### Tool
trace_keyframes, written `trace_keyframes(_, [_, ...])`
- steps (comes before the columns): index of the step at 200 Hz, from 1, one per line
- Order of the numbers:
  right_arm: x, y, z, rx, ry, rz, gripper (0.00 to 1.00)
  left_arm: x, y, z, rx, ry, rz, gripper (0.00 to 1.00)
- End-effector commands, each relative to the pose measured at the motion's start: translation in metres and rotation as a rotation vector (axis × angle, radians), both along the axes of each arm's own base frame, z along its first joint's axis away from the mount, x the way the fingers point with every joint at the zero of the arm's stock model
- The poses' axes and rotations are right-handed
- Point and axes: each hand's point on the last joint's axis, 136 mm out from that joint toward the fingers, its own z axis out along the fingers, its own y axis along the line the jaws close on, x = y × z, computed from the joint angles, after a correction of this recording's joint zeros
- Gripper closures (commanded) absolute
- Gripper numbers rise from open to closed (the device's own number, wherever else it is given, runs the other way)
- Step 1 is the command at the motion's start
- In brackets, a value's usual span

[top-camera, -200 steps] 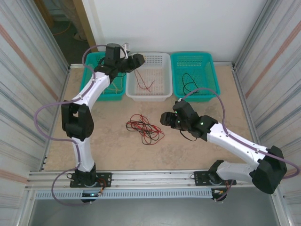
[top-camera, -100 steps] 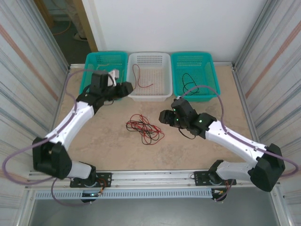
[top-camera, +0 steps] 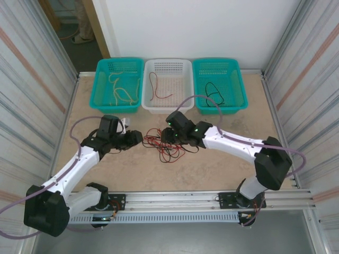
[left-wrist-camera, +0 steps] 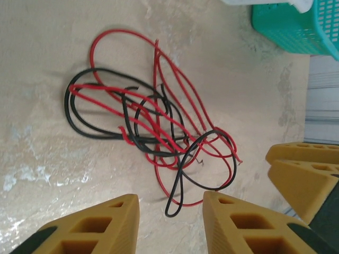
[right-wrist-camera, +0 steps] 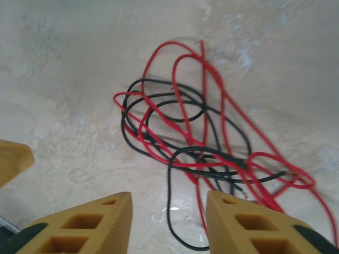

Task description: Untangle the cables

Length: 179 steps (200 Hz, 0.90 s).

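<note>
Top external view: a messy knot of red and black cables lies in the middle of the desk. The left claw sits just beside its left side. The right claw hangs over its far edge. In both wrist views each claw is partly open, with the knot just past its fingers. Cream cables lie in the left teal basket, a red cable in the white basket, and a black cable in the right teal basket.
</note>
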Motion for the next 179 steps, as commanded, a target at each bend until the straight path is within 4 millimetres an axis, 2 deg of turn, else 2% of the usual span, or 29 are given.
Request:
trace_keyframes(1, [-0.006, 0.015, -0.013, -0.005, 0.067, -0.017, 0.66, -0.001, -0.004, 0.002, -0.042, 0.006, 0.012, 0.63])
trace_keyframes(57, [-0.007, 0.026, -0.045, -0.038, 0.146, -0.062, 0.69, -0.001, -0.008, 0.001, -0.068, 0.015, 0.006, 0.63])
trace_keyframes(101, [0.01, 0.035, -0.053, -0.034, 0.152, -0.066, 0.73, -0.001, -0.012, -0.003, -0.075, 0.029, 0.005, 0.63])
trace_keyframes(171, [0.027, 0.028, -0.073, -0.048, 0.195, -0.106, 0.75, -0.001, -0.02, -0.005, -0.092, 0.035, -0.005, 0.63])
trace_keyframes(179, [0.027, 0.029, -0.074, -0.047, 0.195, -0.103, 0.79, -0.001, -0.021, -0.006, -0.095, 0.038, -0.007, 0.63])
